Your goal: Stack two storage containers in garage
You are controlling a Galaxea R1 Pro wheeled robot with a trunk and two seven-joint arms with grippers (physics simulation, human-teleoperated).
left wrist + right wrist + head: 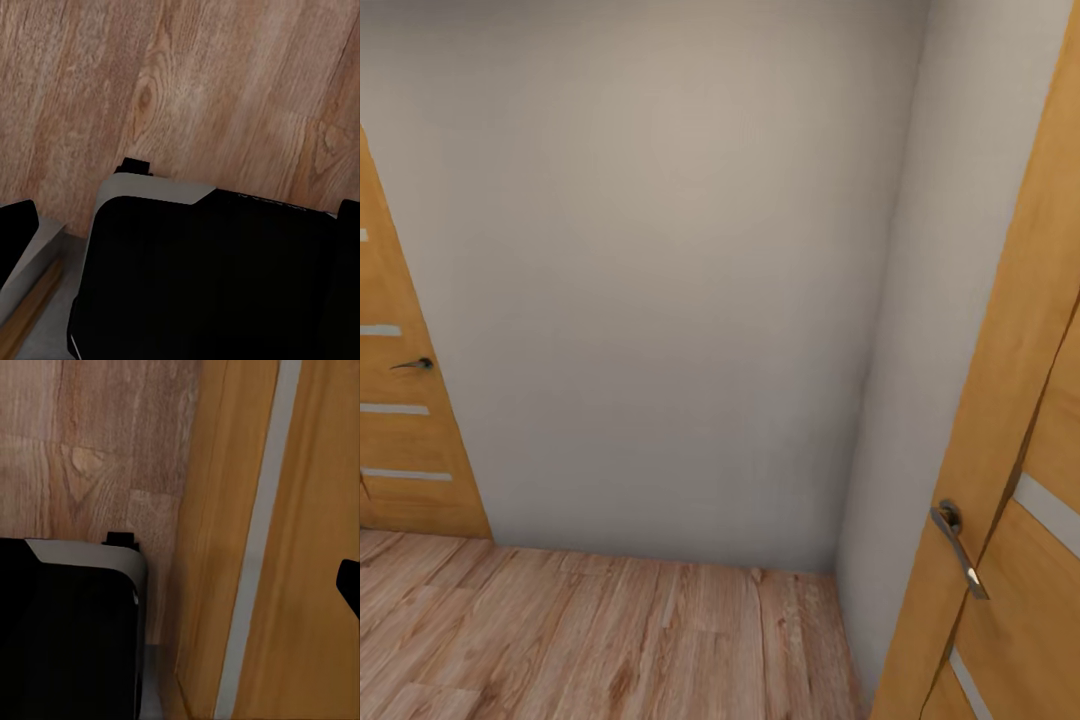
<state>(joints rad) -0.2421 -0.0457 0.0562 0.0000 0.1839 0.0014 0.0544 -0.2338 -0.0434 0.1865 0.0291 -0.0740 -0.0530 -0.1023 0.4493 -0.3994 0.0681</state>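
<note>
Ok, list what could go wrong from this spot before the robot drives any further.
1. The wooden door on the right stands close, its metal handle jutting out; in the right wrist view the door panel sits right beside the robot's dark base, so a turn could scrape it.
2. The grey wall blocks the way ahead; driving straight would likely hit it.
3. Another door stands to the left, so turning room looks tight.

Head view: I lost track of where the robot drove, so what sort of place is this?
Probably an indoor hallway corner: a plain grey wall, light wood-plank floor, and wooden doors left and right.
</note>
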